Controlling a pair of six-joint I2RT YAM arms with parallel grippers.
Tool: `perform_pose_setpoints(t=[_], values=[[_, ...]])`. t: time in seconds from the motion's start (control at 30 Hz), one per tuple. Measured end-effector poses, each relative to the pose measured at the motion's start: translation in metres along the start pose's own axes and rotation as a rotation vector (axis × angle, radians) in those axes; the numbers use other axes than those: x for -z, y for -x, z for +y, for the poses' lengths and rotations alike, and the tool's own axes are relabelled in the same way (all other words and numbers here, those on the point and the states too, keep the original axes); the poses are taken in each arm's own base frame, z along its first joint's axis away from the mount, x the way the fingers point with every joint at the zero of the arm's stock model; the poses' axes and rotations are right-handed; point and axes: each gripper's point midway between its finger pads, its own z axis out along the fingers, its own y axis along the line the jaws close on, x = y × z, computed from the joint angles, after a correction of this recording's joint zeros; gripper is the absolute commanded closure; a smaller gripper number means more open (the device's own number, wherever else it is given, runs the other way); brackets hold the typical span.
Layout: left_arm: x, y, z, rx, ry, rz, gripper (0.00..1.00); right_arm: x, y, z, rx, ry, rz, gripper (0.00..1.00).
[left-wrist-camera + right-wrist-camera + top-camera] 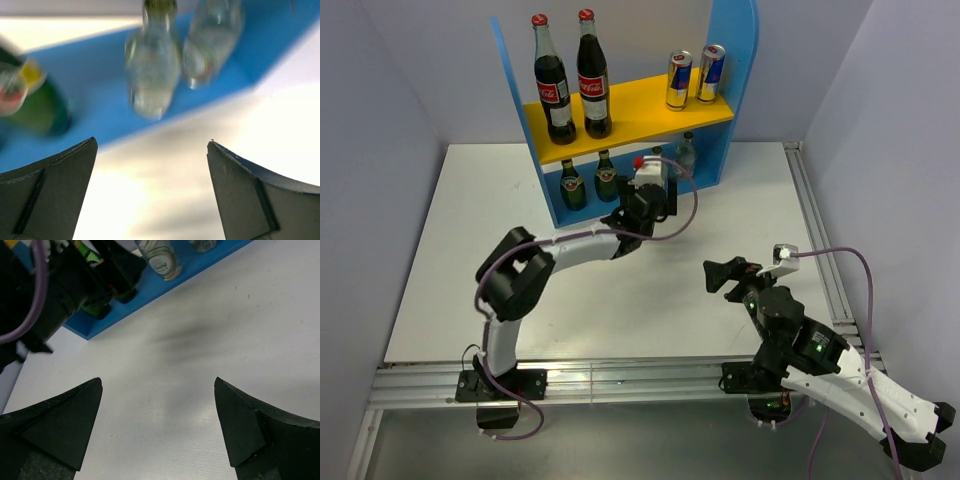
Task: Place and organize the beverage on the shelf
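Observation:
The shelf (735, 60) holds two cola bottles (554, 85) and two slim cans (678, 80) on its yellow upper board (640, 112). On the blue base stand two dark green bottles (572, 185) and two small clear bottles (687, 152). My left gripper (658, 192) is open and empty just in front of the base. In the left wrist view the clear bottles (152, 65) stand ahead of the left gripper (152, 145), blurred. My right gripper (713, 277) is open and empty over the table, and also shows in the right wrist view (158, 380).
In the right wrist view the left arm (55, 285) stands at the upper left before the shelf base (150, 287), with a clear bottle (160, 257) beyond. A metal rail (820, 230) runs along the table's right edge. Grey walls enclose the table.

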Motion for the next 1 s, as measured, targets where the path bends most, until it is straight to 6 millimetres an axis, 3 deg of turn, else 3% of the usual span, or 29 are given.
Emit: perform_pose_setpoints(t=[0.1,0.27,0.37,0.47,0.6,0.73,0.87,1.0], values=[[0.056,-0.005,-0.010,-0.044,-0.008,0.050,0.05,0.001,-0.003,0.003,0.012,0.017,0.015,0.00],[0.175,0.026,-0.034,-0.025,-0.092,0.060,0.02,0.009,0.007,0.014,0.049,0.040,0.064,0.00],[0.233,0.062,-0.021,0.051,-0.117,0.049,0.02,0.021,0.040,0.033,0.038,0.081,0.043,0.00],[0.276,0.099,0.015,0.131,-0.096,0.033,0.01,0.040,0.085,0.051,0.012,0.127,-0.011,0.00],[0.322,0.159,0.064,0.249,-0.102,-0.014,0.01,0.070,0.156,0.074,-0.027,0.177,-0.103,0.00],[0.362,0.220,0.114,0.386,-0.149,-0.085,0.01,0.090,0.206,0.093,-0.047,0.211,-0.163,0.00],[0.395,0.264,0.161,0.509,-0.189,-0.153,0.01,0.094,0.219,0.099,-0.038,0.212,-0.170,0.00],[0.403,0.270,0.178,0.502,-0.179,-0.151,0.01,0.090,0.209,0.094,-0.005,0.187,-0.136,0.00]])
